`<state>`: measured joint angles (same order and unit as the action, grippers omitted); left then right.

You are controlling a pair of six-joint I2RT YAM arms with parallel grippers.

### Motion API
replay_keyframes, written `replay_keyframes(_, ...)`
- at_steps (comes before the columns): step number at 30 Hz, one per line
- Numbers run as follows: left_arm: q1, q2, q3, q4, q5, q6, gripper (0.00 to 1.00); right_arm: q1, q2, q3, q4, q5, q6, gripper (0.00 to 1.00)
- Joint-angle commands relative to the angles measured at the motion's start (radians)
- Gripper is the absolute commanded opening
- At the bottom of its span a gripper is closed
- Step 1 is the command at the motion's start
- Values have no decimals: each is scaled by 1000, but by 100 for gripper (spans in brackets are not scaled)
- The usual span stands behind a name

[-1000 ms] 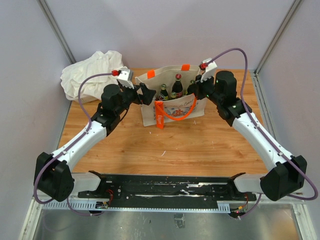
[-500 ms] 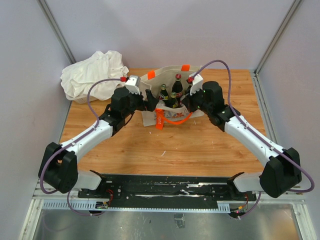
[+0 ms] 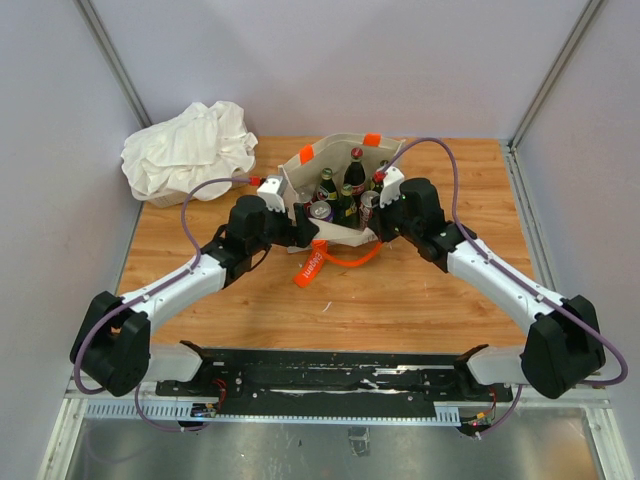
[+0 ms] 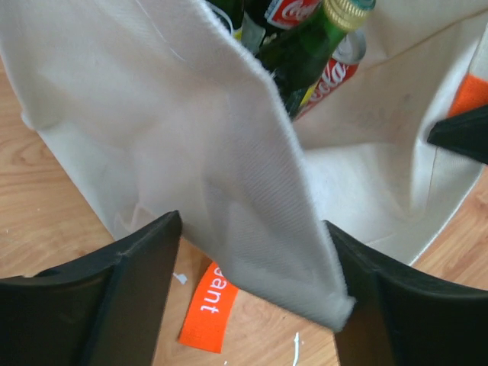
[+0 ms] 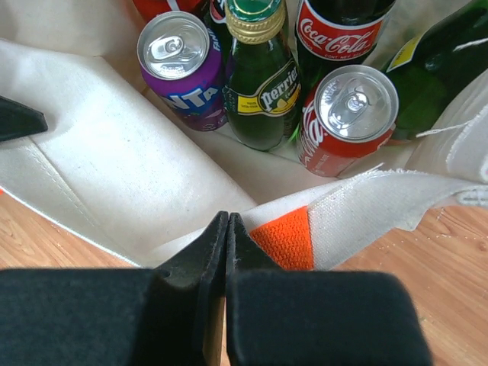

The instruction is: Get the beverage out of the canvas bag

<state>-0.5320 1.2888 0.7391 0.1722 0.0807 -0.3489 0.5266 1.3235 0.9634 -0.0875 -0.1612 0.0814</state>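
Surface: wooden tabletop (image 3: 420, 290);
Bag: beige canvas tote with orange straps (image 3: 335, 148), mid-table;
Drinks: glass bottles and metal cans (image 5: 347, 122) inside tote;
Left pincer (image 4: 250, 229): apart, straddling tote rim;
Right pincer (image 5: 226, 217): clamped on rim

"Coca-Cola" on red label of dark bottle (image 5: 339, 30), "Perrier" on green bottle (image 5: 263, 95), "NTA" on purple can (image 5: 183, 80), partial Coca-Cola script on red can (image 5: 347, 126), white "ant" on orange strap (image 4: 206, 309) of canvas bag (image 4: 152, 114)
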Motion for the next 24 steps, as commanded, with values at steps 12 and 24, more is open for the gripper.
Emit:
replay_keyframes(12, -4, 94, -75, -69, -16, -18, 24, -1, 195, -41, -69, 132, 61, 1)
replay_keyframes(24, -10, 130, -54, -125, 16, -13, 2, -2, 190, 59, -122, 187, 46, 5)
